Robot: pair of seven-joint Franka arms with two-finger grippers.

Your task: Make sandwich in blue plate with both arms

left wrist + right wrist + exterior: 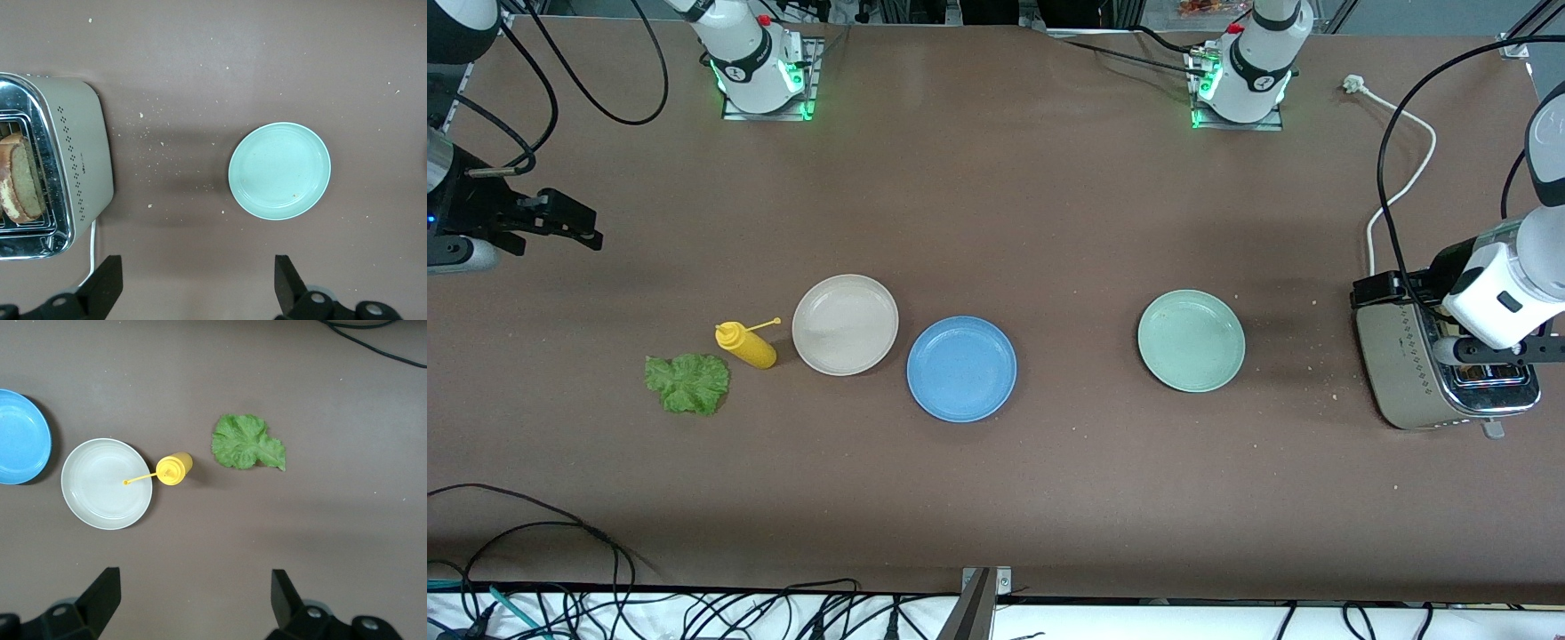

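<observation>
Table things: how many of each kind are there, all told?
Plates: 3, blue, beige, mint
Lettuce leaves: 1
Yellow bottles: 1
Toasters: 1, with bread in its slot; how many slices, I cannot tell
Total: 6, not counting the bread

The toaster [67,167] – and its bread slices [17,177] – run off the left wrist view's edge.

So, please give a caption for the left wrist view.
Open left hand above the table, mint-green plate beside a toaster holding bread.
</observation>
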